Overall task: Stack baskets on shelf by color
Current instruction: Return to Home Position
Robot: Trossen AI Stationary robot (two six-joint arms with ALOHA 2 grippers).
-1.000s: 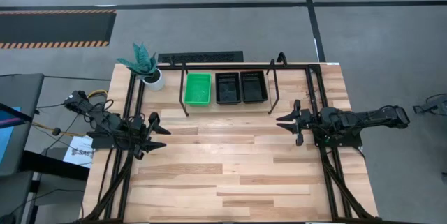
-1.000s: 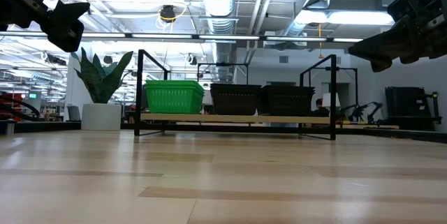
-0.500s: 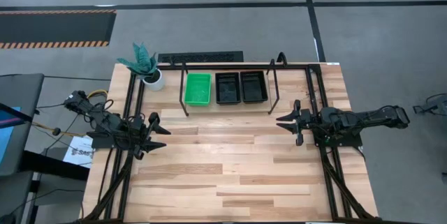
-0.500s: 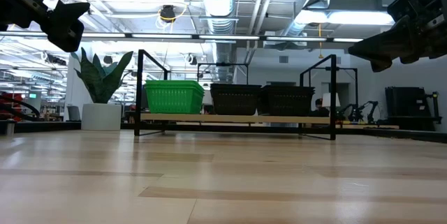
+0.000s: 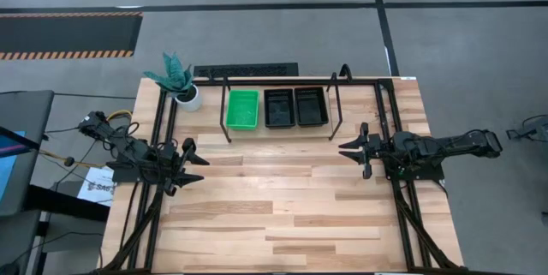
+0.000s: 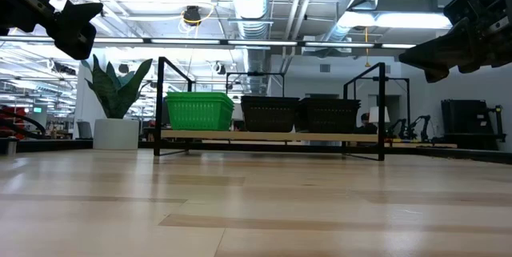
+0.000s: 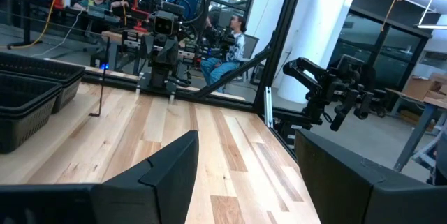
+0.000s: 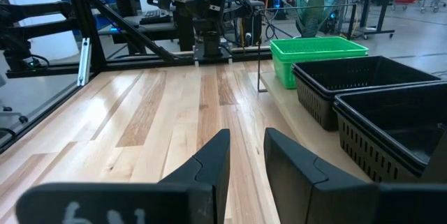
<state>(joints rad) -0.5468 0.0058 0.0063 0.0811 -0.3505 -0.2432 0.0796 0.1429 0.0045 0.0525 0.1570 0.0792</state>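
The shelf (image 5: 336, 116) stands at the table's far middle. On its wood board (image 6: 268, 135) rest three basket stacks in a row: green baskets (image 5: 242, 108) on the left, black baskets (image 5: 279, 108) in the middle and black baskets (image 5: 311, 106) on the right. In the low view the green stack (image 6: 198, 110) and the black stacks (image 6: 270, 113) sit side by side. My left gripper (image 5: 193, 163) hovers open by the table's left edge, away from the shelf. My right gripper (image 5: 354, 153) hovers open by the right edge, near the shelf's right end, touching nothing.
A potted plant in a white pot (image 5: 181, 92) stands left of the shelf at the far left corner. Black frame rails (image 5: 163, 138) run along both table sides. The wooden table top (image 5: 282, 198) lies bare between the arms and toward the near edge.
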